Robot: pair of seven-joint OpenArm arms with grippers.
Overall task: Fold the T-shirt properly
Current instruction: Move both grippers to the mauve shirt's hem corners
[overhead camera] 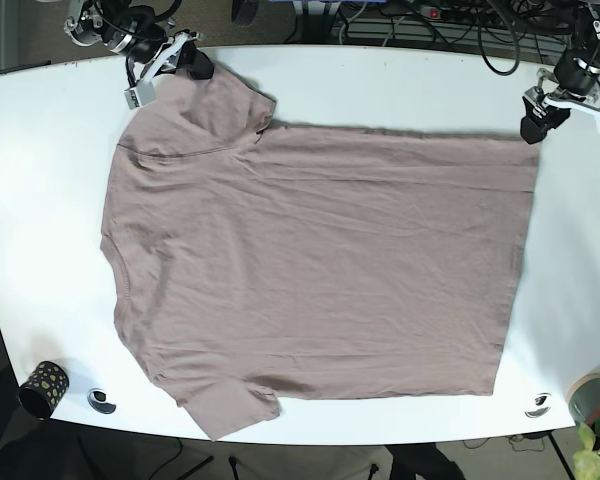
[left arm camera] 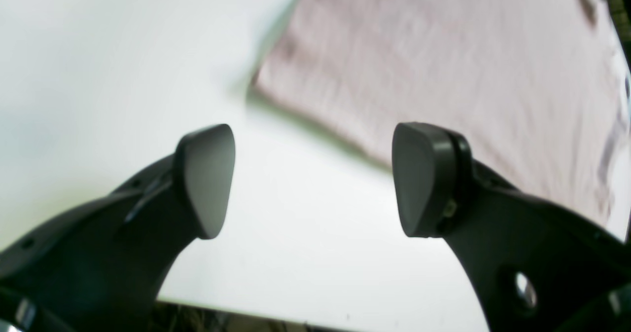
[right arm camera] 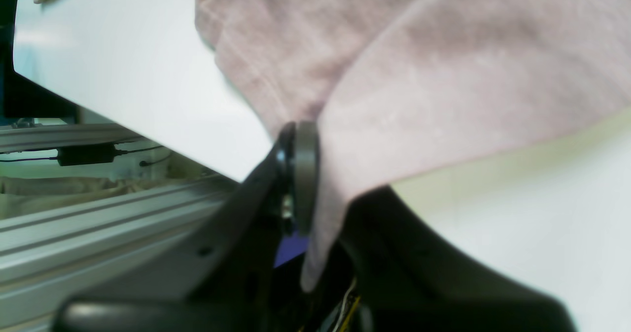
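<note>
Right gripper point(right arm camera: 315, 174): pinches T-shirt point(overhead camera: 320, 265) sleeve, table point(overhead camera: 40, 150) far corner
Left gripper point(left arm camera: 313, 179): spread, empty, beside hem corner

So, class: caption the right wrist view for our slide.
Right end effector shut on a fold of the pink T-shirt above the white table.

Dusty-pink cloth T-shirt point(overhead camera: 320, 265): soft matt weave, faintly slubbed, lightly creased. White table top point(overhead camera: 40, 150): smooth, satin sheen. Left gripper point(left arm camera: 313, 180) pads point(left arm camera: 207, 179): dark grey matt, rubbery-looking, on black plastic fingers.
</note>
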